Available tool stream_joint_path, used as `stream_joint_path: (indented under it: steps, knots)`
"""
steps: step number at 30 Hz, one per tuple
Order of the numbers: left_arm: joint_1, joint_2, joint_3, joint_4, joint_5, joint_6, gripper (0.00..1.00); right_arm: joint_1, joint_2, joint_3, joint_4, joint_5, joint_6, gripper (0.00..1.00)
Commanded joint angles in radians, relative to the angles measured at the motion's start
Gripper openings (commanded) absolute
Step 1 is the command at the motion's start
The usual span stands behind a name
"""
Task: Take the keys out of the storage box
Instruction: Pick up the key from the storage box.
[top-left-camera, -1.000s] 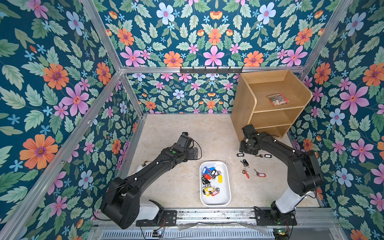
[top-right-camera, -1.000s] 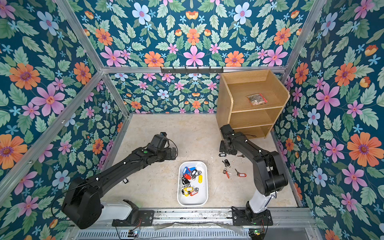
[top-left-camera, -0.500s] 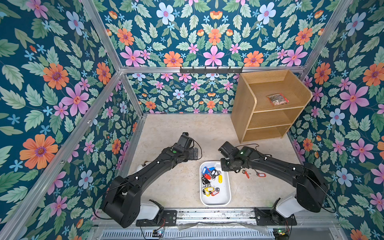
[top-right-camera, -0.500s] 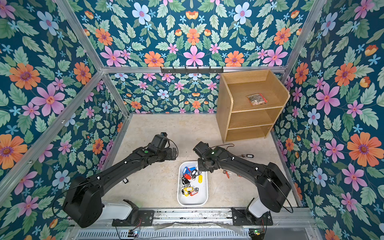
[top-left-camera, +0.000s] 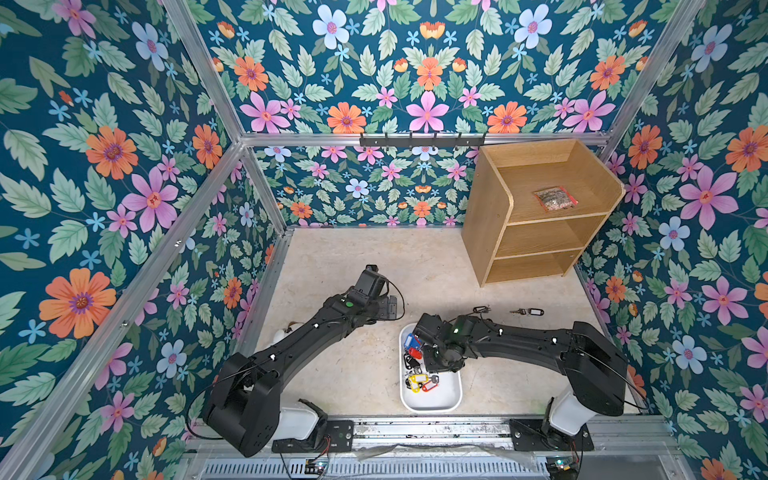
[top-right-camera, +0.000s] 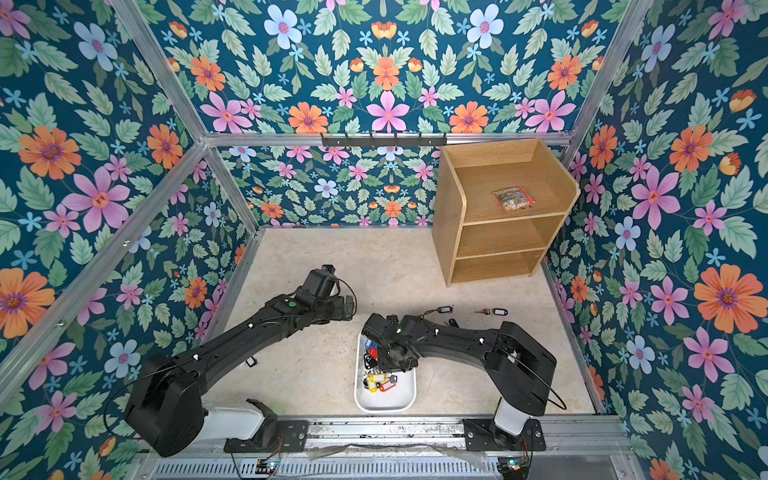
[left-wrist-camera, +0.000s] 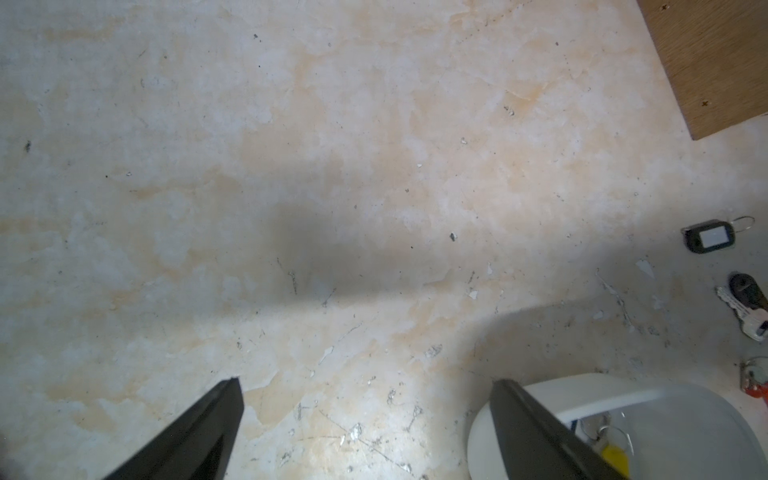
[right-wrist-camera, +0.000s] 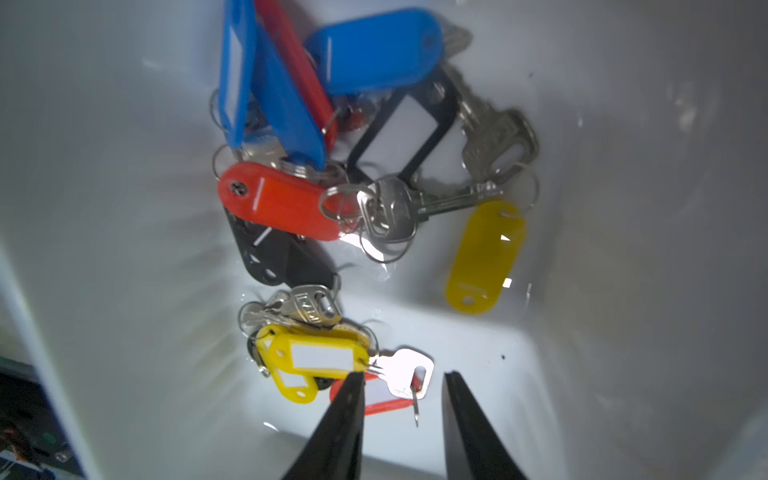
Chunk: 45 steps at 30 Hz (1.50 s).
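A pick is being set up: the right gripper (right-wrist-camera: 403, 376) is held slightly apart, empty, over the keys (right-wrist-camera: 332, 199) in the storage box (right-wrist-camera: 623, 208). The nearest key (right-wrist-camera: 409, 370) must be clamped and lifted clear.

Left black jointed arm (top-left-camera: 291, 347) stretched forward and low, left gripper (left-wrist-camera: 365, 381) with jaws spread wide, holding nothing. Right black jointed arm (top-left-camera: 519, 338) reaches across to its left, wrist bent downward, right gripper (right-wrist-camera: 403, 374) jaws narrowly parted

Beige table (top-left-camera: 357, 257) carries the storage box (top-left-camera: 432, 406) at its front edge, a wooden shelf unit (top-left-camera: 484, 224) in the back-right corner, loose keys (top-left-camera: 527, 311) between
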Motion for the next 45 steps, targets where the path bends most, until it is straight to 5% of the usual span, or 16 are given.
stream_joint_path:
  steps: [1,24,28,35,45]
  knots:
    - [-0.004,-0.008,0.005,0.002,-0.013,-0.003,0.99,0.009,-0.044,-0.028,0.021,-0.026,0.063,0.33]
    - [-0.011,-0.006,0.006,0.001,-0.018,-0.001,0.99,0.031,0.028,-0.078,0.054,-0.089,0.074,0.3]
    - [-0.012,-0.009,0.006,0.001,-0.018,-0.001,0.99,0.031,0.046,-0.068,0.05,-0.087,0.069,0.24]
    - [-0.011,-0.008,0.006,0.001,-0.018,-0.001,0.99,0.031,0.04,-0.04,0.007,-0.038,0.068,0.0]
    - [-0.012,-0.009,0.006,0.001,-0.019,-0.002,0.99,0.014,-0.124,0.104,-0.209,0.104,0.066,0.0]
